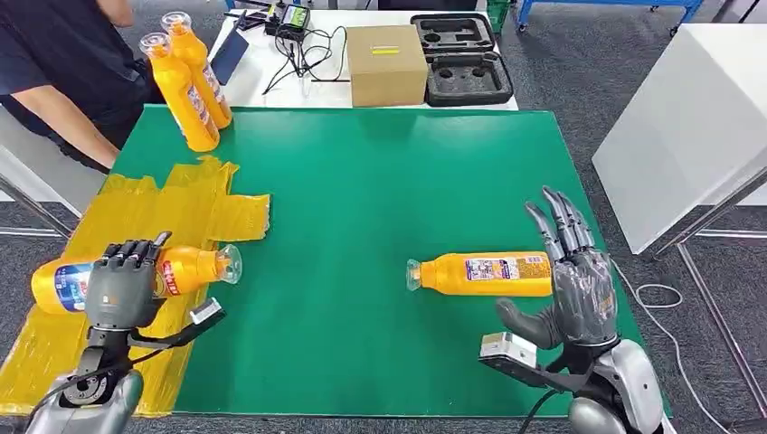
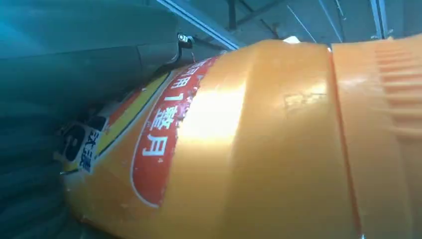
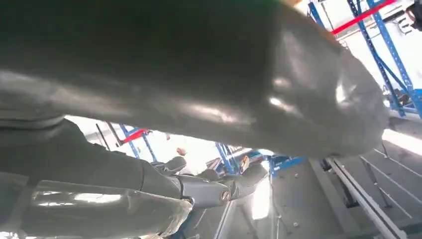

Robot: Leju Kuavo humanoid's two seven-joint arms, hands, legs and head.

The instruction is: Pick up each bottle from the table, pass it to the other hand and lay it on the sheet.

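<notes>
The left hand (image 1: pixel 122 287) grips one bottle (image 1: pixel 190 269) over the yellow sheet (image 1: pixel 136 217). The second bottle (image 1: pixel 484 273) lies crosswise on the table (image 1: pixel 362 181), just beside the released right hand (image 1: pixel 579 289), cap pointing left.

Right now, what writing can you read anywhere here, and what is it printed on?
"用1整月", white on the red label of the orange bottle held by the left robot hand.
"汰渍" on its pale patch, blurred, so uncertain.
Label on the bottle lying by the right robot hand: too small.
Two bottles at the table's far corner: unreadable.
</notes>
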